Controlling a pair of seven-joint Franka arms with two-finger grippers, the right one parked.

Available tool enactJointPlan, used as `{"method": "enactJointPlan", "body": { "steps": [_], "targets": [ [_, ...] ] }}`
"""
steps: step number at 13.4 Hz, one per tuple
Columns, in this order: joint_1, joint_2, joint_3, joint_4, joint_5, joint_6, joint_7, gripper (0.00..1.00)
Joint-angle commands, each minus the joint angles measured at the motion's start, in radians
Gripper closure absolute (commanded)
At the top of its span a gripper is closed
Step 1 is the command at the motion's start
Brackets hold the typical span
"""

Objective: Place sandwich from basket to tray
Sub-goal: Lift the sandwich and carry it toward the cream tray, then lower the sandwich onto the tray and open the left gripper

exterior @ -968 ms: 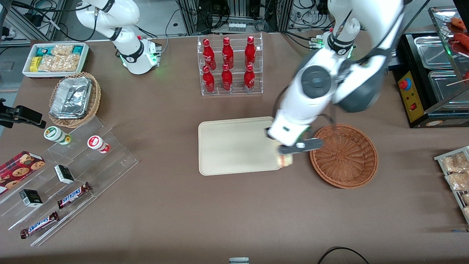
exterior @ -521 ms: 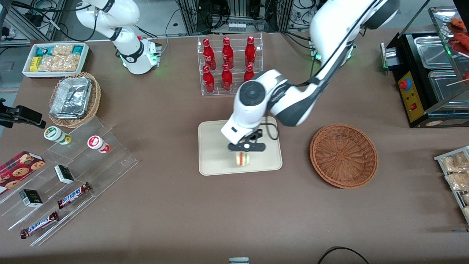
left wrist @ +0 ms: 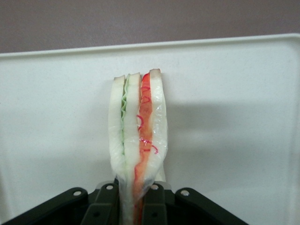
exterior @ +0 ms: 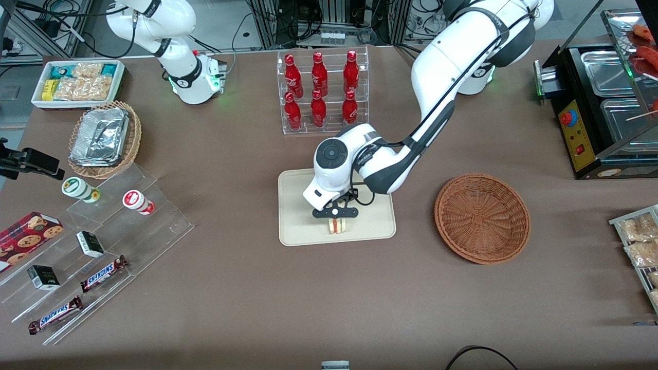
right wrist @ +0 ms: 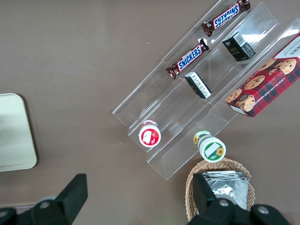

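The hand (exterior: 336, 218) hangs low over the cream tray (exterior: 298, 205) at the centre of the front frame, its two fingers (left wrist: 105, 201) clamped on the clear-wrapped sandwich (exterior: 337, 225); in the wrist view the wedge stands on edge between them, white bread with green and red filling, pinched thin at the gripped end and fanning out toward the tray's rim. The sandwich sits over the part of the tray nearer the front camera; whether it touches the surface I cannot tell. The reddish-brown wicker basket (exterior: 482, 218) lies empty, well apart, toward the working arm's end of the worktop. The step in hand looks like the release; to do it well, lower until the wedge rests on the tray, then part the fingers slowly, since the wrap may cling to a pad; lift straight up, as a sideways pull could tip the narrow wedge over the low rim just beside it.
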Motion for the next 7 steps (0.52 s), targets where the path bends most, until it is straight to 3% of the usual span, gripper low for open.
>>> {"method": "enactJointPlan", "body": {
  "steps": [1, 2, 5, 7],
  "targets": [
    [-0.029, 0.015, 0.007, 0.029, 0.028, -0.007, -0.03, 0.18],
    [-0.029, 0.014, 0.007, 0.029, 0.04, -0.009, -0.03, 0.0],
    [-0.027, -0.02, 0.007, 0.031, 0.044, -0.041, -0.032, 0.0],
    [-0.018, -0.109, 0.006, 0.035, 0.03, -0.146, -0.035, 0.0]
  ]
}}
